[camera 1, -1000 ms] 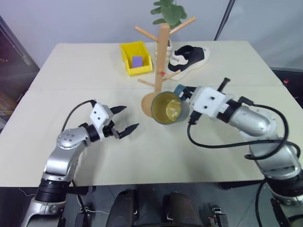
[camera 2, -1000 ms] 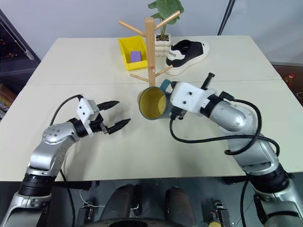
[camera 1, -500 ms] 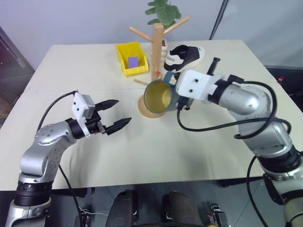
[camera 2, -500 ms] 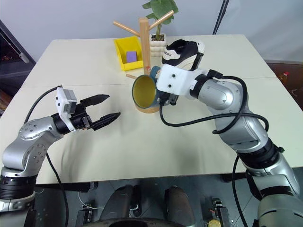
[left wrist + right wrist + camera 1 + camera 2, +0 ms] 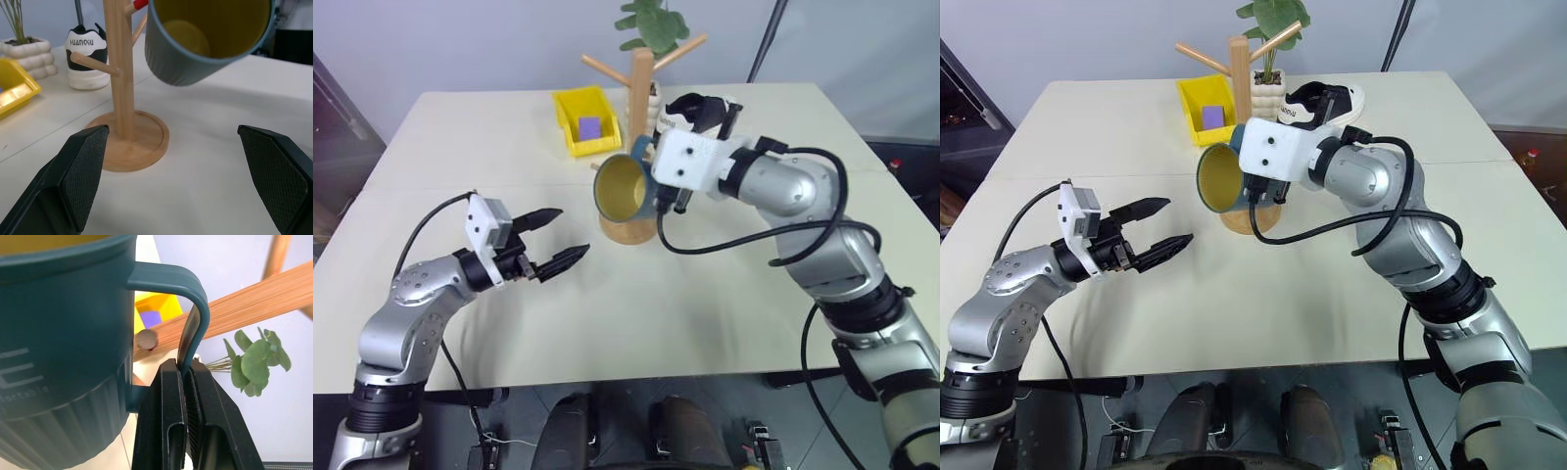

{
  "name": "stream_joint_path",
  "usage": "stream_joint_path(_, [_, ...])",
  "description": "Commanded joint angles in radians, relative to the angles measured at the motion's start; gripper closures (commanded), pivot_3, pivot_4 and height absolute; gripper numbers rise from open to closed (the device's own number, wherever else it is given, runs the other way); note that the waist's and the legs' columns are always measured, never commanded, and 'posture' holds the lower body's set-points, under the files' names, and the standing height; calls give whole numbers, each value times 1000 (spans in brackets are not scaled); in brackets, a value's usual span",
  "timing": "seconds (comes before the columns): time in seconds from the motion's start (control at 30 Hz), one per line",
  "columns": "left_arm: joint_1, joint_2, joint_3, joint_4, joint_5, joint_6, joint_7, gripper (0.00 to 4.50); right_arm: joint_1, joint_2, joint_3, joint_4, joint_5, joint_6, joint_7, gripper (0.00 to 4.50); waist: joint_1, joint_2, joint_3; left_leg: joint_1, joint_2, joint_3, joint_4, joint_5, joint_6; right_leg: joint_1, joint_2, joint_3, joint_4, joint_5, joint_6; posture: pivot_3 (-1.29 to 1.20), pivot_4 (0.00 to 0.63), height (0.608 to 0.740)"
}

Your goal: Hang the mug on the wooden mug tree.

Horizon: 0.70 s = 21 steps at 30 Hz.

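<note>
Right wrist view gives us the closest look at the mug (image 5: 63, 347): our right end effector (image 5: 188, 401) has its two black fingers pressed onto the loop handle, pinching it between them. The post of the wooden mug tree (image 5: 254, 293) crosses behind the handle, a peg's round tip just beside the mug's wall.

From the left eye view, we see the mug (image 5: 625, 186) held off the tabletop (image 5: 470, 147) at upper centre of the frame, tipped on its side so the yellow inside faces lower left. It hangs directly in front of the mug tree's post (image 5: 640, 83), above the round disc base. Whether mug and post touch we cannot tell.

At lower left of the frame our left end effector (image 5: 558, 238) hovers above the tabletop, its fingers spread apart and holding nothing, pointing toward the tree's base and well apart from the mug.

Behind the tree, toward the top of the frame, sit a yellow bin (image 5: 585, 119) with a small purple block inside, a potted plant (image 5: 651, 24), and a black-and-white shoe (image 5: 700, 106) partly hidden by our right arm.
</note>
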Motion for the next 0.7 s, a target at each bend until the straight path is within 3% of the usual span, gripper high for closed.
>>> stream_joint_path(0.03, [-25, 7, 21, -43, -26, -2, 1, 0, -28, 8, -6, 17, -40, -20, -6, 4486, 0, 0, 0, 0, 0, 0, 0, 0, 0, 0, 0, 0, 0, 0, 0, 0, 150, 740])
stream_joint_path(0.2, [-32, 5, 14, -42, -23, -8, 3, 0, -34, 27, -6, 57, -64, -38, -9, 4486, -1, 0, 0, 0, 0, 0, 0, 0, 0, 0, 0, 0, 0, 0, 0, 0, 150, 740])
stream_joint_path(0.3, [-30, 5, 13, -42, -21, -11, 3, 0, -33, 35, -13, 64, -70, -48, -4, 3515, 0, 0, 0, 0, 0, 0, 0, 0, 0, 0, 0, 0, 0, 0, 0, 0, 150, 740])
stream_joint_path(0.47, [-26, 5, 13, -41, -18, -14, 3, 0, -40, 39, -28, 66, -86, -75, -11, 1146, 0, 0, 0, 0, 0, 0, 0, 0, 0, 0, 0, 0, 0, 0, 0, 0, 150, 740])
stream_joint_path(0.6, [-24, 5, 15, -37, -16, -15, 2, 0, -40, 22, -55, 34, -81, -83, 8, 1146, 0, 0, 0, 0, 0, 0, 0, 0, 0, 0, 0, 0, 0, 0, 0, 0, 150, 740])
stream_joint_path(0.7, [-16, 2, 24, -20, -12, -10, 17, 0, 14, -21, -148, -20, -13, -84, 47, 1146, 2, 0, 0, 0, 0, 0, 0, 0, 0, 0, 0, 0, 0, 0, 0, 0, 150, 740])
